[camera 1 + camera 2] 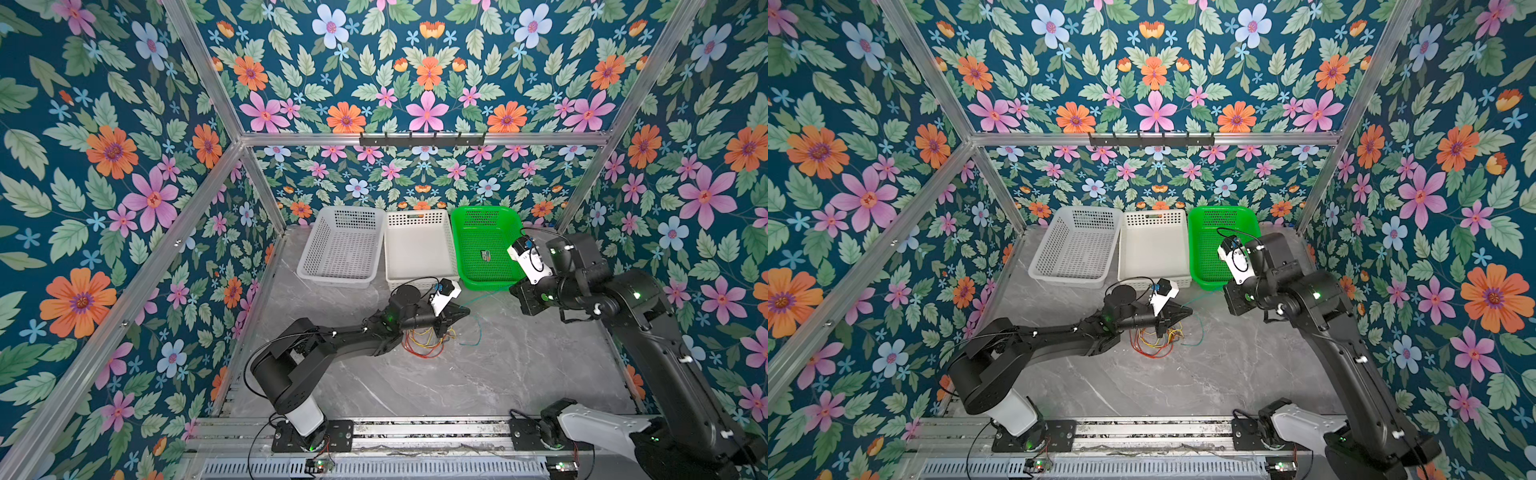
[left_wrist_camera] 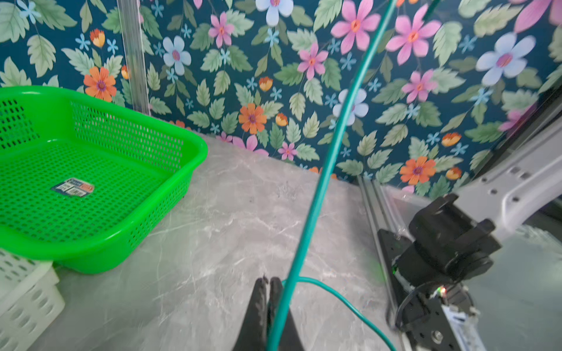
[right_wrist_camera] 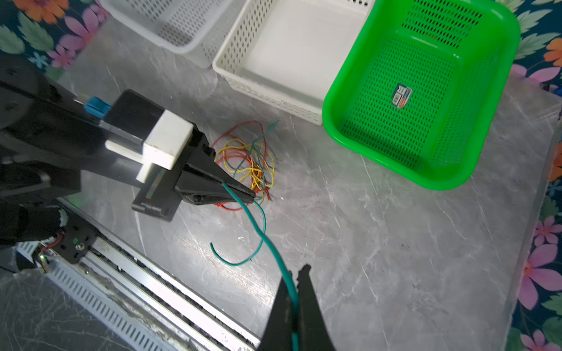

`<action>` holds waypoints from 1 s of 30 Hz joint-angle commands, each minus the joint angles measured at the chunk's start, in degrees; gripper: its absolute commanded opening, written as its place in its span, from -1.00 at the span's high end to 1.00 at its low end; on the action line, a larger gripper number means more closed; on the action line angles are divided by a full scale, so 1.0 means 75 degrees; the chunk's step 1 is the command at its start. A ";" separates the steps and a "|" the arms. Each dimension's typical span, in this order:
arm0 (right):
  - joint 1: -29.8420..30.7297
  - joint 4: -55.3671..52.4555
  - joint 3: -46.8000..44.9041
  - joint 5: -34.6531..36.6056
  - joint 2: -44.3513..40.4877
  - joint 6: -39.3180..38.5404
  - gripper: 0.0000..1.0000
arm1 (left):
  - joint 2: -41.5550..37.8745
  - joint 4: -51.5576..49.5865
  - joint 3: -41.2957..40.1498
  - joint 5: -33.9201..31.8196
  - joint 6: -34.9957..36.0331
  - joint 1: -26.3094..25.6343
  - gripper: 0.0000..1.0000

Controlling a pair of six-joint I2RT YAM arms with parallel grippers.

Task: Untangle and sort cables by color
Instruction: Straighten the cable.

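Left tool (image 3: pixel 248 196) was shut tight on a teal cable (image 3: pixel 269 243), right above the tangle (image 3: pixel 249 164) of red, yellow & teal cables lying mid tabletop (image 3: pixel 365 228), just near of the white basket (image 3: pixel 267 94). Right tool (image 3: pixel 295 275) was pinched on that same cable too, so it ran raised btwn the 2 tools, w/ its loose tail curling in the air just right of the tangle. Green basket (image 3: pixel 444 180), far right, held no cable.

Risks, as I judged them: if the 2 tools pulled apart w/o 1 letting go, the thin cable could slip out or get stretched. Tail might catch in the tangle, which would drag red/yellow strands along. Let go too early, it'd drape over the basket rim instead of landing inside. Left tool hung so close over the tangle that a low move could scatter it.
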 commanded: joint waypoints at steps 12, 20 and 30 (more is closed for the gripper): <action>0.0024 -0.1194 -0.0490 0.5503 0.0776 -0.0679 1.00 | -0.0107 -0.4791 0.1008 0.0046 0.1276 0.0066 1.00; 0.0775 -0.0765 -0.1851 0.5118 0.0596 -0.1028 1.00 | -0.0380 -0.8071 0.2187 0.1553 0.2534 0.0078 1.00; -0.0165 0.0691 -0.1851 0.4922 -0.0641 -0.0359 -0.34 | -0.0301 -0.8116 0.2185 0.2367 0.2619 0.0074 1.00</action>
